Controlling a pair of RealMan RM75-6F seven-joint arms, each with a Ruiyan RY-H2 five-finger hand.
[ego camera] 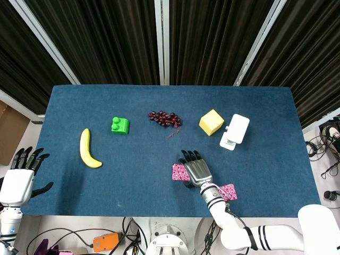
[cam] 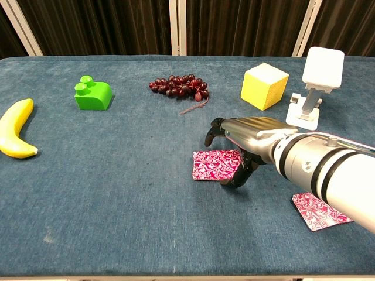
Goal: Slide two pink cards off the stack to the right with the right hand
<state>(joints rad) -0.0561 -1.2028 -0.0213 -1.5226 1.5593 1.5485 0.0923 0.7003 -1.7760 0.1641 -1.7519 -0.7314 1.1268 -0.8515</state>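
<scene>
1. Right hand sits over the right part of the pink card stack, fingers spread and curved down, thumb at the stack's right edge; nothing gripped.
2. Stack lies flat on the blue table, centre-front.
3. One loose pink card lies flat to the right of the stack, near the table's front edge, partly hidden by the forearm.
4. Left hand is off the table's left side, fingers apart, empty.

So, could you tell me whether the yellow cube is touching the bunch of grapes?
No, the yellow cube stands well apart from the grapes, with bare blue table between them.
</scene>
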